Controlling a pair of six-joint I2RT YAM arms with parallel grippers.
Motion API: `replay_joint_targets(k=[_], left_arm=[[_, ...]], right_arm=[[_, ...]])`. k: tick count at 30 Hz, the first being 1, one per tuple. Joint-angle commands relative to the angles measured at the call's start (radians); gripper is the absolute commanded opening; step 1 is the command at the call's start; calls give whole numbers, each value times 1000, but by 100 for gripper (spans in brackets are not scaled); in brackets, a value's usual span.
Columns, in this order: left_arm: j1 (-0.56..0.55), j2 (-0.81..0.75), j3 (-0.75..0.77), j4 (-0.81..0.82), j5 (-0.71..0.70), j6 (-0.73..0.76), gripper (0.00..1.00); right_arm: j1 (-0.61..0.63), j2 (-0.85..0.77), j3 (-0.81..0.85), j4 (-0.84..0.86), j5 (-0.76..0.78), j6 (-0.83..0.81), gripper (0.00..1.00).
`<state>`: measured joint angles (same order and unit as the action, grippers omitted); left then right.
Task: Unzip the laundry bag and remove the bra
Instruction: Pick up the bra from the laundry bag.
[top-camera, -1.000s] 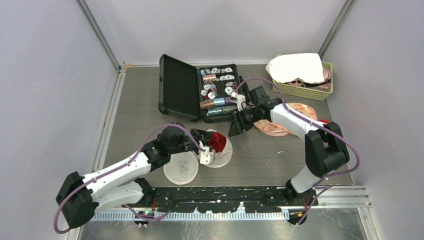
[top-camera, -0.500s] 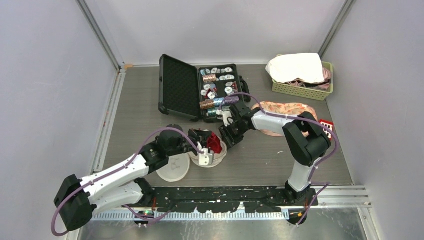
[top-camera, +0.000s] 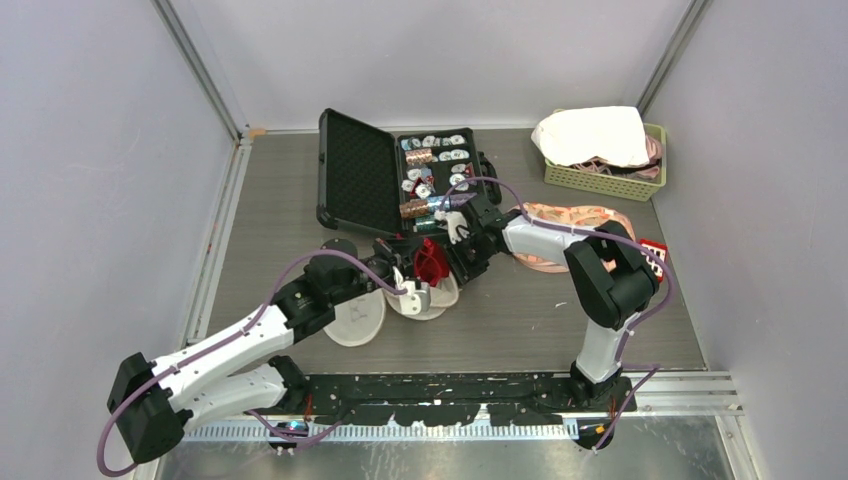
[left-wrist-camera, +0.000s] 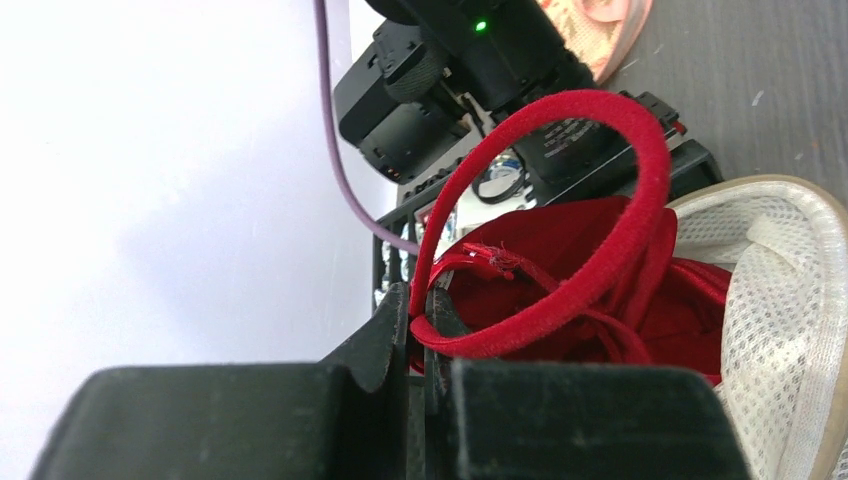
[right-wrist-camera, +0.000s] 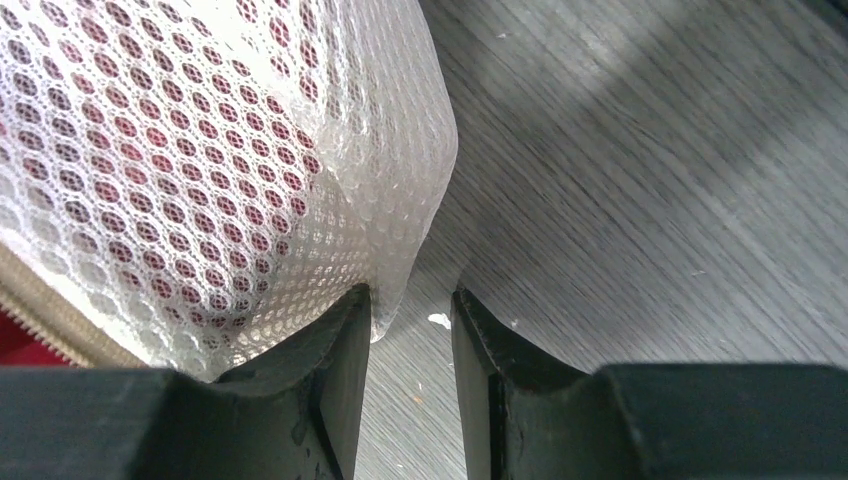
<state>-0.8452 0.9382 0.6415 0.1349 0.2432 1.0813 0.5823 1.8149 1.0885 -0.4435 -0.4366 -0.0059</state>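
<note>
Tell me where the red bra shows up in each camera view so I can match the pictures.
Top external: the red bra is mid-table, sticking out of the white mesh laundry bag.
Left wrist: the bra fills the centre, its strap looping upward, with the bag at right.
Right wrist: only a red sliver shows at bottom left, plus red tint through the mesh.
Shared landmark: the mesh bag.
</note>
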Motion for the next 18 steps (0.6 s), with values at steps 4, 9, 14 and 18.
replay_joint_targets(k=[4,9,14,18], left_arm=[[-3,17,86,151,-155,-149,0],[-3,-20,22,143,-104,-152,0],[-3,-31,-29,125,-58,-103,0],[-3,-20,-33,126,-36,-92,0]], right_arm=[[-17,-52,31,-80,43,-54,40],[-70,-128,94,-190,-19,-119,47],[-99,-239,134,-267,-116,-235,56],[-100,-302,146,-327,-183,-309,63]])
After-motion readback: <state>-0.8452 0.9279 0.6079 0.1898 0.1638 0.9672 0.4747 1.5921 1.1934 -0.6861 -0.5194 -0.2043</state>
